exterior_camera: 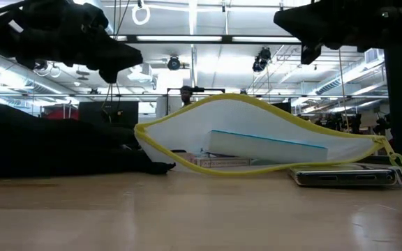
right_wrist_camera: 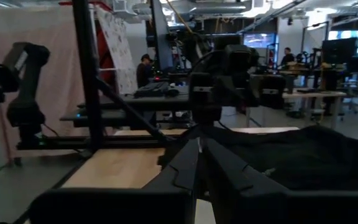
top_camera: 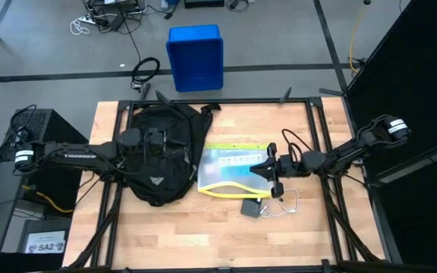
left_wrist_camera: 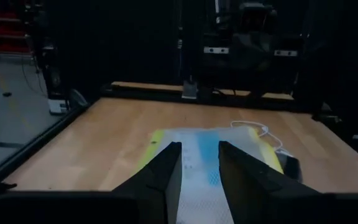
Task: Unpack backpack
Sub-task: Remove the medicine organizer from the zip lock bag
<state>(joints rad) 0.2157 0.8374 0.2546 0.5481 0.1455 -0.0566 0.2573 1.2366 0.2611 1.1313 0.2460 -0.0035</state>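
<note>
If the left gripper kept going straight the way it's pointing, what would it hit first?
Probably the yellow-edged pouch: the left gripper points right over it, with open jaws. Height is unclear, so it might pass above toward the table's far rail.

Yellow-edged mesh pouch (top_camera: 231, 171) lying on worktop (top_camera: 203, 235); dark phone (top_camera: 252, 208) touching its corner; blue bin (top_camera: 196, 58) sitting on floor.

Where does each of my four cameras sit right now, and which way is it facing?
High view: overhead, straight down; both arms, backpack, yellow-trimmed pouch, left gripper, right gripper.
Low view: table-top height, looking level across; pouch centre, arms overhead.
Left wrist view: above the backpack, facing the pouch; own fingers parted.
Right wrist view: over the pouch, facing the backpack and left arm; own fingers shut.
Shared: high, low and left wrist views all show the pouch.
</note>
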